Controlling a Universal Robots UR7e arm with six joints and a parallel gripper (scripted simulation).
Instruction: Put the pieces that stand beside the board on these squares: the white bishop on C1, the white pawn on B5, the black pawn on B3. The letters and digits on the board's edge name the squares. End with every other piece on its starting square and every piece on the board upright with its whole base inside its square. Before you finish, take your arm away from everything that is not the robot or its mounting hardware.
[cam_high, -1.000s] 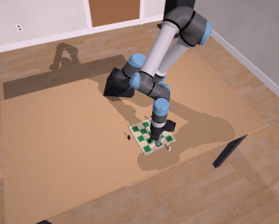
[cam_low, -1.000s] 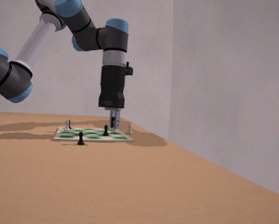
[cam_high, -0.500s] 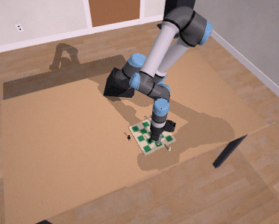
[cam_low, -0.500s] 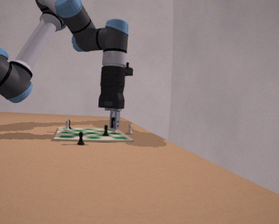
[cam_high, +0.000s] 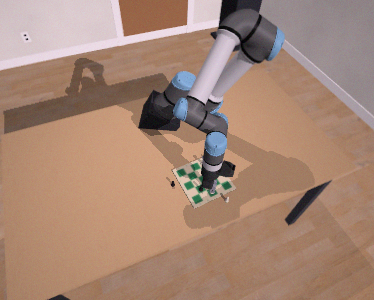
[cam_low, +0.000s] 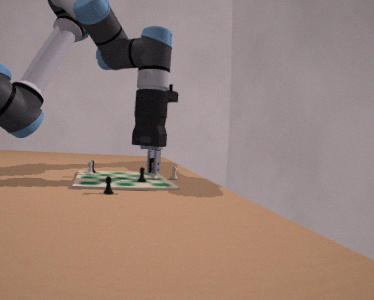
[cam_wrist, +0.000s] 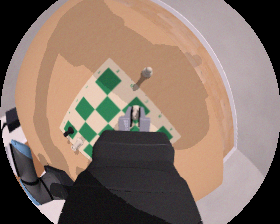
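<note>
Gripper is down over the board, fingers closed on a small pale piece, vertical, near the board's edge. Which piece it is cannot be read with certainty; judged to be the white bishop, since a white pawn and a black pawn stand off the board on the table. In the wrist view the held piece sits between the fingers over a green square on the edge row, base close to or touching the surface; contact cannot be confirmed.

White pawn is just beside the board's far edge in the wrist view; the black pawn stands near the opposite side in the top view, both upright. These two remain to be placed, so the task is judged about a third along at best.

Another black piece stands upright on the board close to the fingers. Vertical approach likely chosen to keep clear of it. Two more pieces stand at the far corner. Board letters are too small to read, so the target square cannot be verified.
</note>
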